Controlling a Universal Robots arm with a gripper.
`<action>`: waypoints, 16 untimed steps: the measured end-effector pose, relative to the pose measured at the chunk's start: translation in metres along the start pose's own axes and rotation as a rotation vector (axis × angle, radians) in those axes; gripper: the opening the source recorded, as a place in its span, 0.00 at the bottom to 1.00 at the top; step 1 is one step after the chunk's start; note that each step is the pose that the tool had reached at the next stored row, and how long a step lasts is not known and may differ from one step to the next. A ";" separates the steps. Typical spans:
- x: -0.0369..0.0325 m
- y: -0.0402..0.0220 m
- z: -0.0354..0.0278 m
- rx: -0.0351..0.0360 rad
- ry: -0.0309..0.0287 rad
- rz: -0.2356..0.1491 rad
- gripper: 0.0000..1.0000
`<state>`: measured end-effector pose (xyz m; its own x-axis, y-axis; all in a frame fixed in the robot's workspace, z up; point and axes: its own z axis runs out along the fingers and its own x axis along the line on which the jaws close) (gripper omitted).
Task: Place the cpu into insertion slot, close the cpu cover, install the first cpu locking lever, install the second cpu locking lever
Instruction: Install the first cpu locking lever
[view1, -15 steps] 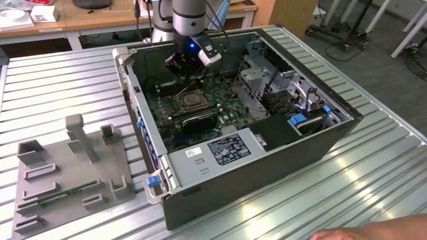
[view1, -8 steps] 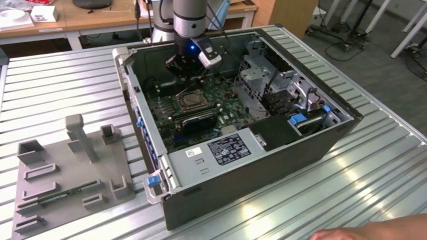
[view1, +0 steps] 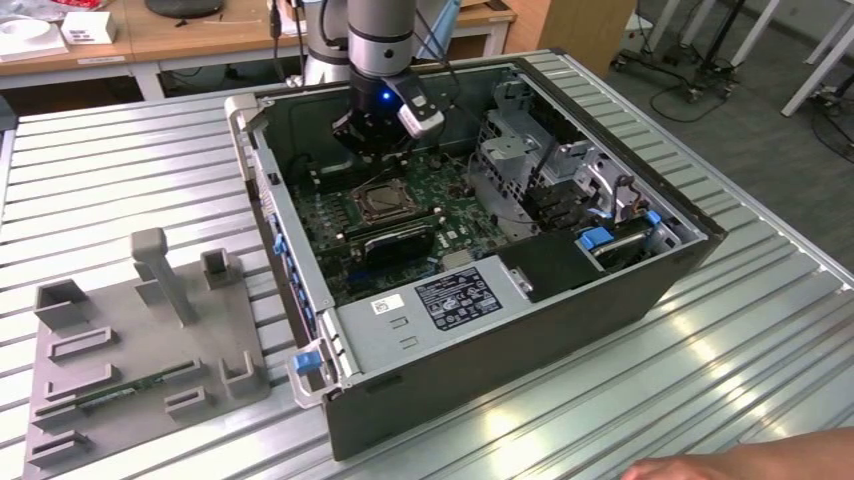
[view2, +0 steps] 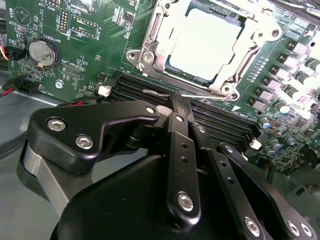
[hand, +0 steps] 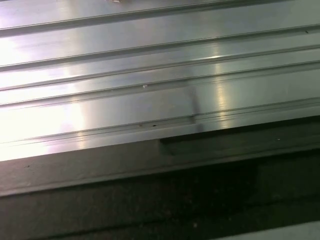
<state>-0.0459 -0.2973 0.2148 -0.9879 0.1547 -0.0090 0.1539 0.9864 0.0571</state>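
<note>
The cpu (view2: 207, 42) is seen seated in the insertion slot (view2: 231, 89), framed by the lowered cpu cover (view2: 155, 42). The jaws are pressed together, their tips at a thin locking lever (view2: 202, 96).

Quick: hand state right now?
Hand: closed, fingertips together at the thin locking lever; whether it grips that lever cannot be told.

A robot lab: an arm (view1: 380, 30) over an open computer (view1: 534, 340) on a metal table (view1: 134, 150), wooden desks (view1: 200, 35) behind.
</note>
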 end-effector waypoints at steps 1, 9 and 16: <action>0.0001 0.0000 0.0002 -0.0007 0.0000 0.000 0.11; 0.0002 -0.0003 0.0039 -0.0030 0.0005 0.000 0.11; -0.0002 -0.0006 0.0104 -0.0029 0.0006 0.000 0.11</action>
<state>-0.0456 -0.2974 0.2044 -0.9879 0.1546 -0.0084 0.1539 0.9863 0.0600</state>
